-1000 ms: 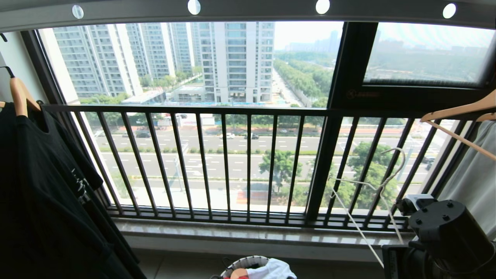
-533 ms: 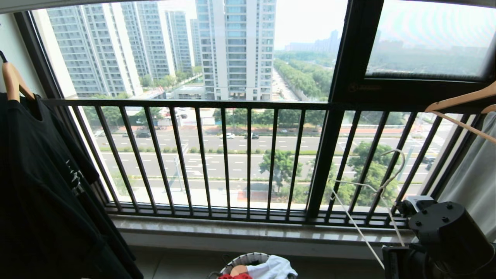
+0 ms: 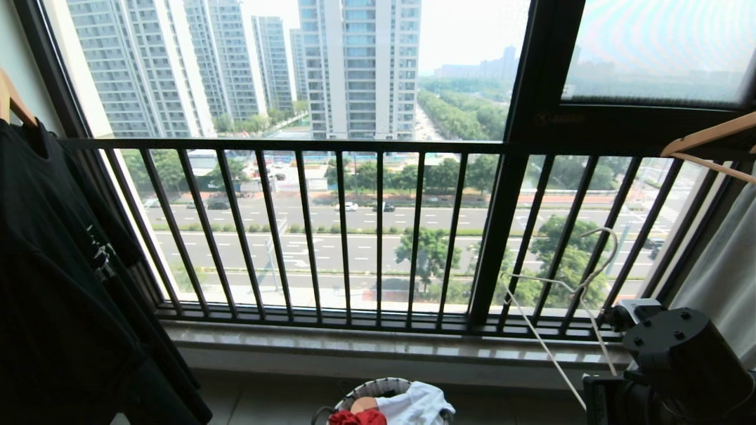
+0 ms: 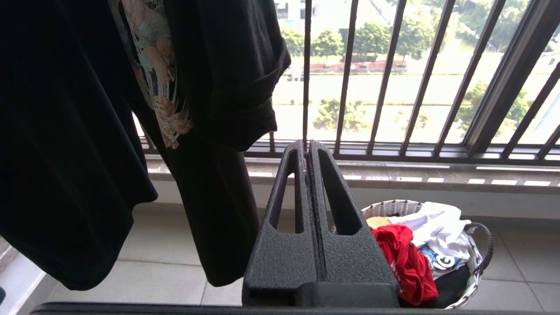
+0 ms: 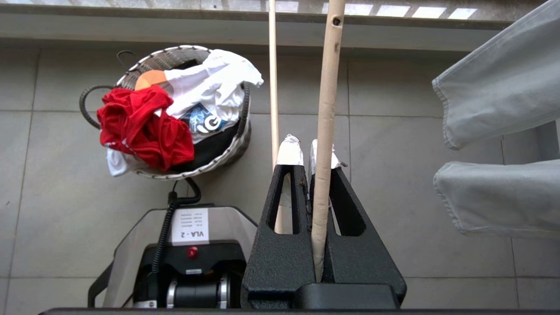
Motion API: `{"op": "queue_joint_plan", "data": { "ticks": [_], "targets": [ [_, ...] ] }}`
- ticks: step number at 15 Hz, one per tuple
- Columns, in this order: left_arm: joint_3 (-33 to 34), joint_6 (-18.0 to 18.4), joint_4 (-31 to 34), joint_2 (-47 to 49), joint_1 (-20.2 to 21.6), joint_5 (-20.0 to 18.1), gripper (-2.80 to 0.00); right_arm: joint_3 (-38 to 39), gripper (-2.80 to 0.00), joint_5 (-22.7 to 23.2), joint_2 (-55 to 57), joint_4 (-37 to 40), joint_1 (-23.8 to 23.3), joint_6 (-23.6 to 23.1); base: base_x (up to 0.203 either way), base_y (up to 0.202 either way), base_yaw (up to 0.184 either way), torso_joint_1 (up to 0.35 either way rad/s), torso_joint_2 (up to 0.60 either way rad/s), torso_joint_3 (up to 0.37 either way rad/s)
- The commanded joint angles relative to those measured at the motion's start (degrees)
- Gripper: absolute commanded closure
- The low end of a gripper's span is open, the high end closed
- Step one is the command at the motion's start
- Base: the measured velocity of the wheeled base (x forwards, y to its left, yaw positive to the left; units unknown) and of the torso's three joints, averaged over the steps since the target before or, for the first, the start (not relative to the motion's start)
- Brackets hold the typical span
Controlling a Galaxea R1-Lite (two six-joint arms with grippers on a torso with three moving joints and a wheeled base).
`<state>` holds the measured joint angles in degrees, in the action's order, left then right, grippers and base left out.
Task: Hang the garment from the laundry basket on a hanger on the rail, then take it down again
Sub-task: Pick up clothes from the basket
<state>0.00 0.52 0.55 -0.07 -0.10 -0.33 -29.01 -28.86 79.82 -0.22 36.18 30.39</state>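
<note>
The red garment (image 5: 140, 127) lies crumpled on top of the round laundry basket (image 5: 175, 53) on the tiled floor. It also shows at the head view's bottom edge as the garment (image 3: 357, 418) in the basket (image 3: 372, 388). My right gripper (image 5: 301, 146) is shut on the cream-white hanger (image 5: 326, 109), held up in front of the window at the right as the hanger (image 3: 543, 345). My left gripper (image 4: 307, 146) is shut and empty, level, with the basket (image 4: 393, 208) and garment (image 4: 404, 262) below and beyond it. The rail is out of view.
A black shirt (image 3: 53, 265) hangs at the left, close to my left gripper. A wooden hanger (image 3: 709, 139) with grey cloth (image 5: 503, 87) hangs at the right. The dark window railing (image 3: 378, 236) and sill stand ahead. White clothes (image 5: 210, 83) share the basket. My base (image 5: 192, 245) stands near it.
The whole head view has sunk lower: the holed rail has left the top edge, and more of the basket and the red garment now show. Neither arm moved.
</note>
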Motion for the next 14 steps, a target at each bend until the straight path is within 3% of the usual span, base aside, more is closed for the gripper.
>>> {"op": "queue_joint_plan", "data": {
  "ticks": [1, 14],
  "targets": [
    [0.0, 0.0, -0.02, 0.07, 0.01, -0.02, 0.0, 0.01, 0.0, -0.15, 0.06, -0.04, 0.03, 0.11, 0.0, 0.0, 0.0, -0.163, 0.37, 0.207],
    [0.0, 0.0, -0.02, 0.07, 0.01, -0.02, 0.0, 0.01, 0.0, -0.94, -0.11, -0.04, 0.03, 0.11, 0.0, 0.0, 0.0, -0.215, 0.51, 0.29]
  ]
}}
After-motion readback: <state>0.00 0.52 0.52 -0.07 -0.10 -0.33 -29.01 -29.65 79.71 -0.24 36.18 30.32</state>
